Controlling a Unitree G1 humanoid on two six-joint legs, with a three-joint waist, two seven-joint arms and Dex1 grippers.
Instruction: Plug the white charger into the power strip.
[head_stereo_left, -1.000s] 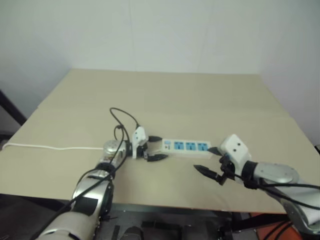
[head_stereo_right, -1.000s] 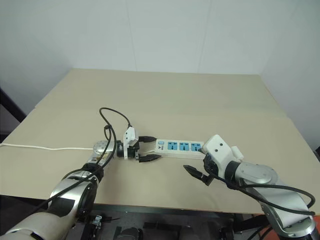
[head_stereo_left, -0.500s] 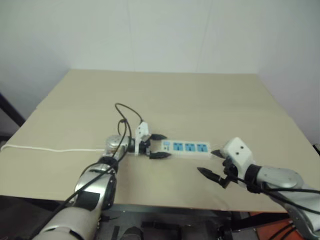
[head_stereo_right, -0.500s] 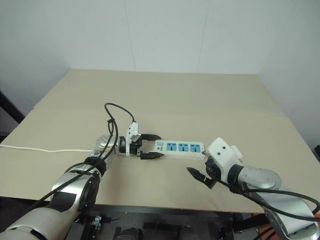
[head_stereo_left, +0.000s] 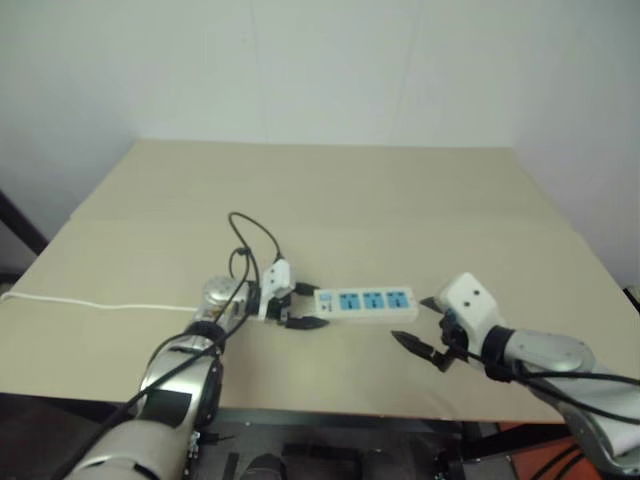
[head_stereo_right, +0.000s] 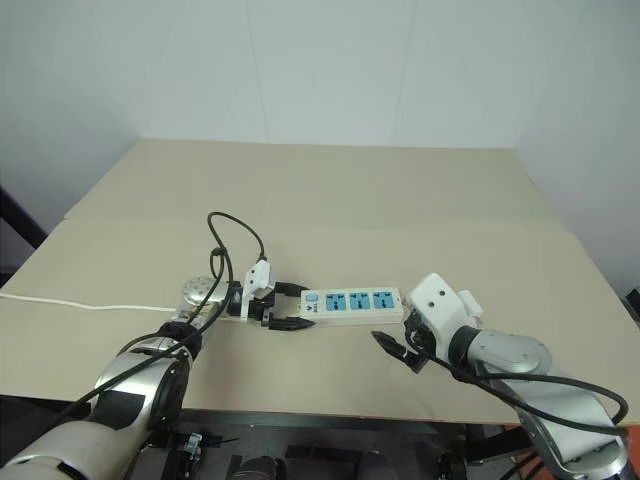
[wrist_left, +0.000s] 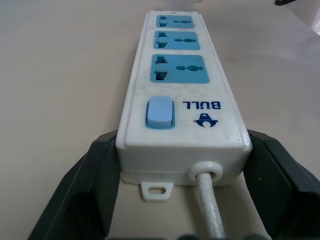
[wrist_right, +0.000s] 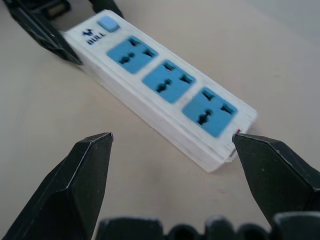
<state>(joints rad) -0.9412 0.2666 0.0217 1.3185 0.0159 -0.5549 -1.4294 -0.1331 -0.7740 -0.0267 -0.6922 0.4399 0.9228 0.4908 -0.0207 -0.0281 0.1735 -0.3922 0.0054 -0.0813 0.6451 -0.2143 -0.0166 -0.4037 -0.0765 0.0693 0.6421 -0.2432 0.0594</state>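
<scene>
Left wrist view: power strip (wrist_left: 185, 90) lies flat on the table (head_stereo_left: 400, 200), long axis running straight away from the left gripper (head_stereo_right: 298, 306). Switch and cord end are nearest, with three blue sockets in a row beyond. The left fingers (wrist_left: 85, 200) are closing on the strip's two sides at the switch end. The right gripper (head_stereo_left: 408, 318) hangs just off the strip's far end, jaws wide apart and empty, pointing back along the strip. Judgement: the right arm is nearer the last socket; the left is about to steady the strip.
</scene>
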